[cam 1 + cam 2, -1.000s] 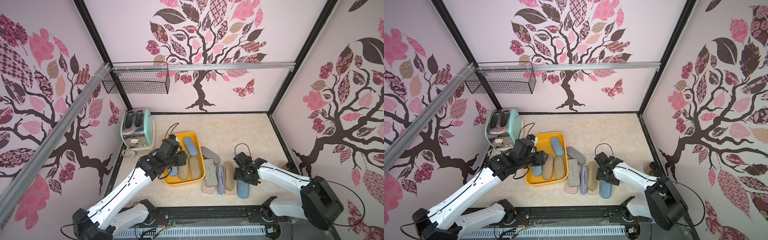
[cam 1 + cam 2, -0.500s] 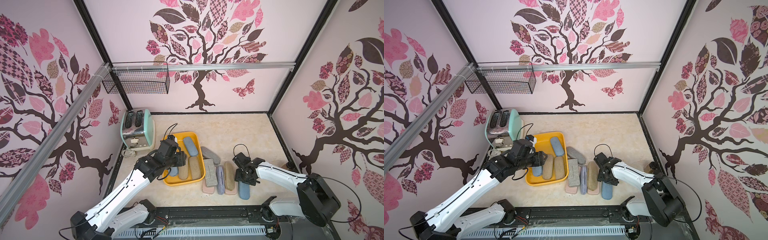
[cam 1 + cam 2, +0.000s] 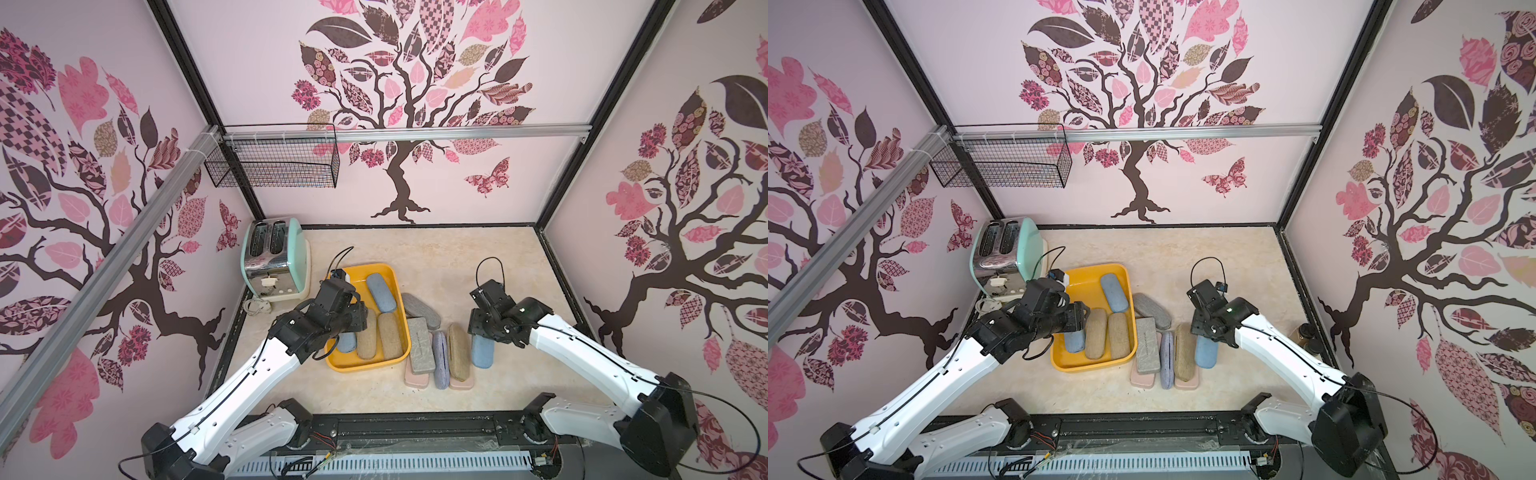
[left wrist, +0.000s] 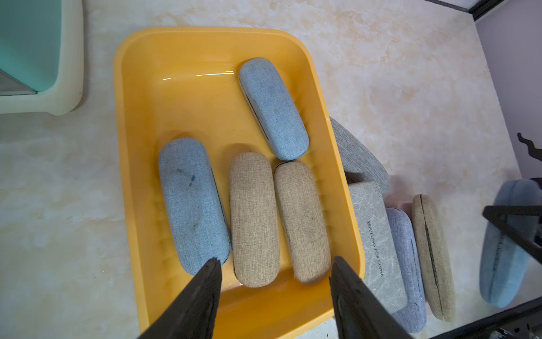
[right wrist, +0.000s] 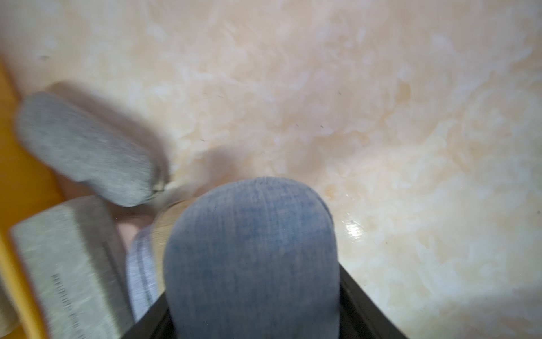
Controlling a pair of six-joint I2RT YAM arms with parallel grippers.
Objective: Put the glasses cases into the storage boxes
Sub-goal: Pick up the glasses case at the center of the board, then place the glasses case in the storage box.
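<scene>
The yellow-orange storage box (image 3: 360, 367) (image 3: 1093, 366) (image 4: 126, 152) holds two blue and two tan glasses cases (image 4: 253, 217). My left gripper (image 4: 275, 259) (image 3: 348, 329) hangs open over the box's near end, with nothing between its fingers. My right gripper (image 5: 252, 293) (image 3: 484, 328) is shut on one end of a blue case (image 5: 252, 243) (image 3: 482, 355) (image 3: 1205, 353), just right of the row on the table. That row has a grey oval case (image 3: 422, 309), a grey rectangular one (image 3: 419, 345), a lavender one (image 3: 440, 368), a tan one (image 3: 458, 353) and pale pink flat ones (image 3: 415, 380) underneath.
A mint toaster (image 3: 276, 262) with its cable stands at the left wall, close to the left of the box's far end. A black wire basket (image 3: 274, 162) hangs on the back rail. A small brown jar (image 3: 1308, 332) sits by the right wall.
My right gripper has closed on the blue case and carried it up and away from the table's front edge. The left gripper has barely moved.
</scene>
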